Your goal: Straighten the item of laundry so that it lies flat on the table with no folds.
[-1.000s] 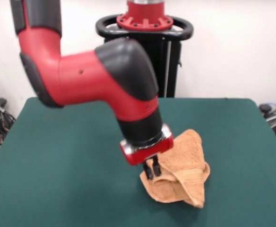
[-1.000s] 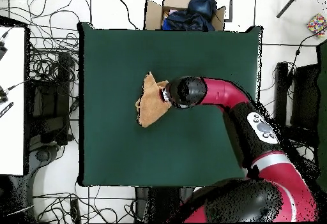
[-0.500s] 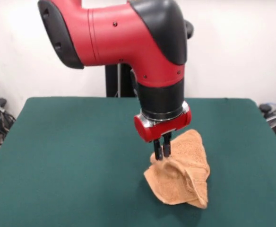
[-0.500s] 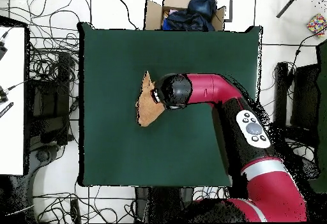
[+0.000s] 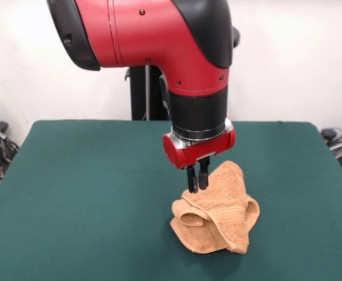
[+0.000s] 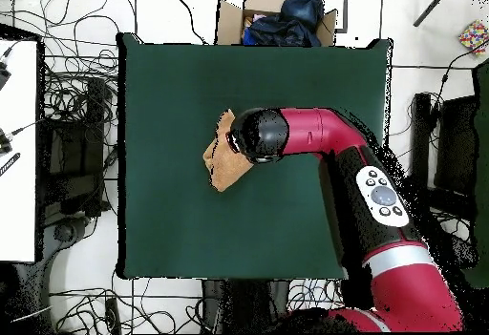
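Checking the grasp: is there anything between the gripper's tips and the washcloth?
Nothing. In the front view the gripper has its close-set tips above the bunched washcloth, not touching it.

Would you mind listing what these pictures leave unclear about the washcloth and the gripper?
- Overhead view: the arm's wrist covers the gripper and part of the washcloth.
- Front view: how far above the cloth the empty fingertips are.
- Both views: the washcloth's full shape, lost in the crumpled folds.
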You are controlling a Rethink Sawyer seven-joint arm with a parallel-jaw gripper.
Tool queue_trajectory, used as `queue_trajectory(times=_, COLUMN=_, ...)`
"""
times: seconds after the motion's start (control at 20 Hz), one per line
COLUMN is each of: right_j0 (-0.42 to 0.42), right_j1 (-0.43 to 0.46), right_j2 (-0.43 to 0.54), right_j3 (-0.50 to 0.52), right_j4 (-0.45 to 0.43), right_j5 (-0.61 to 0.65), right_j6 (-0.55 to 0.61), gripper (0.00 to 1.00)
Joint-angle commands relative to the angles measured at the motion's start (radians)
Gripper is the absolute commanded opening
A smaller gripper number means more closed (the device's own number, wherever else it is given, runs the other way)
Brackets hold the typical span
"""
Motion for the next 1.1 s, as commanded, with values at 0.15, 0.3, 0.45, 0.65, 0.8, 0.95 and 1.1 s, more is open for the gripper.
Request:
queue_trajectory(times=0.15, right_j0=0.009, right_j1=-0.006, right_j2=-0.063, right_j3=0.061, right_j4=0.01, right_j5=0.099, right_j6=0.09, gripper=0.0)
queue_trajectory(times=0.3, right_j0=0.011, right_j1=-0.001, right_j2=-0.064, right_j3=0.062, right_j4=0.004, right_j5=0.08, right_j6=0.092, gripper=0.0)
queue_trajectory(times=0.45, right_j0=0.006, right_j1=0.0, right_j2=-0.061, right_j3=0.072, right_j4=0.003, right_j5=0.052, right_j6=0.094, gripper=0.0)
queue_trajectory(times=0.65, right_j0=0.004, right_j1=0.002, right_j2=-0.057, right_j3=0.077, right_j4=-0.001, right_j5=0.019, right_j6=0.085, gripper=1.0)
queue_trajectory(times=0.8, right_j0=0.011, right_j1=0.02, right_j2=-0.063, right_j3=0.055, right_j4=-0.002, right_j5=0.038, right_j6=0.079, gripper=1.0)
queue_trajectory(times=0.95, right_j0=0.006, right_j1=0.029, right_j2=-0.065, right_j3=0.057, right_j4=-0.01, right_j5=0.028, right_j6=0.07, gripper=1.0)
queue_trajectory(times=1.1, right_j0=0.006, right_j1=0.037, right_j2=-0.066, right_j3=0.049, right_j4=-0.015, right_j5=0.027, right_j6=0.065, gripper=1.0)
